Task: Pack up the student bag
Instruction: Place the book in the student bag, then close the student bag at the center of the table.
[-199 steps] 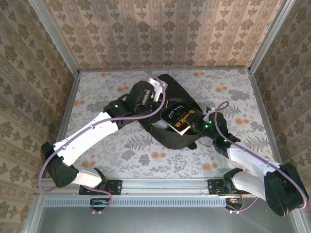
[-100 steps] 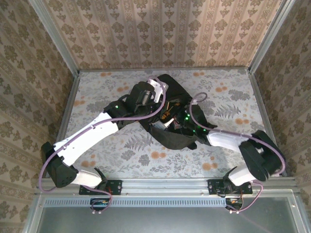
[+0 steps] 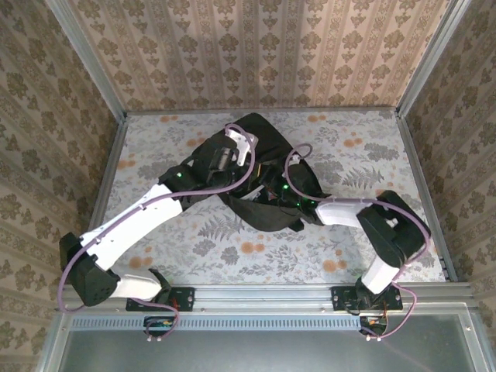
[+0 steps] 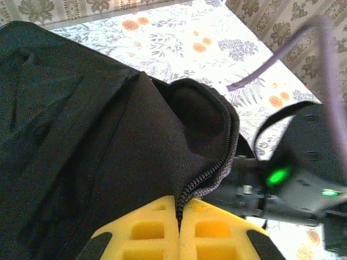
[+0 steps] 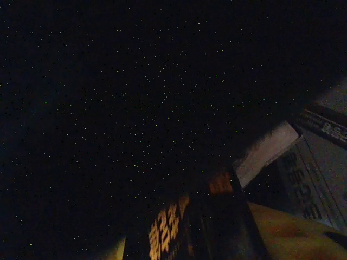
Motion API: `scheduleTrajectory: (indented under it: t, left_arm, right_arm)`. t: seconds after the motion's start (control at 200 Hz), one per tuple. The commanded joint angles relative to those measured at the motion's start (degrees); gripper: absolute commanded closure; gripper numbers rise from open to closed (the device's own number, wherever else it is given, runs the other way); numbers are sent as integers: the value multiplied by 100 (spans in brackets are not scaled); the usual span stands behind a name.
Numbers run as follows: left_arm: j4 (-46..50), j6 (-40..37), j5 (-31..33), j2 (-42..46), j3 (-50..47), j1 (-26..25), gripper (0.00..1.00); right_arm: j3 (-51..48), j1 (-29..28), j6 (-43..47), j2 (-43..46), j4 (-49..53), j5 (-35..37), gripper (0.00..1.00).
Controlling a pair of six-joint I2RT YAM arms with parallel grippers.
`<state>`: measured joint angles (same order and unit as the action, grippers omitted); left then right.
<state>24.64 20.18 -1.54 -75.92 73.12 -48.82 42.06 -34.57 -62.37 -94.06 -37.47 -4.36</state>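
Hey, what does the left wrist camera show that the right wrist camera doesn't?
Left wrist camera: the outside of the student bag, its zipper edge pinched in the left gripper, the floral table, and the right arm with green lights beside the opening. Right wrist camera: a dark space with a black book lettered in orange and pale printed covers beside it. Shared: yellow fingers at the bottom edge, plus black surroundings, though the right wrist picture is too dark to confirm fabric.

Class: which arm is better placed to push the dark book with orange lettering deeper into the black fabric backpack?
Right. The right end effector sits inside the large soft black fabric backpack, gripping the dark book with orange lettering. The left end effector is pinching the zipper edge, holding the opening.
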Motion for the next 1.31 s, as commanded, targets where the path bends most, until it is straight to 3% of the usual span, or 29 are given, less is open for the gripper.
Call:
scheduleTrajectory:
  t: [0.0,0.15,0.575,0.85,0.93,1.04,1.15,1.3]
  left_arm:
    - [-293,191,-74,286,-133,56,100]
    - [-346,353,-151,372,-389,83,100]
    - [-687,882,-629,-447,-835,77,100]
    - [-794,1033,-1196,-1680,-507,-63,95]
    - [-839,1036,-1387,-1908,-466,-58,86]
    - [-743,1032,-1621,-1886,-398,-6,61]
    - [-695,1031,-1641,-1241,-514,183,38]
    - [-503,1117,-1916,-163,-689,730,26]
  right_arm:
    - [-377,-42,812,804,-56,-424,45]
    - [-1183,-33,1358,2028,315,-403,43]
    - [-1948,-15,2824,5446,3039,377,60]
    - [-1160,-7,3140,5971,4606,128,66]
    - [-1000,-7,3239,5885,4784,-86,67]
    - [-636,-16,3386,5549,5039,-275,68]
    - [-89,-15,3566,5017,5402,-377,69]
    - [405,-29,3728,4308,5527,-485,70]
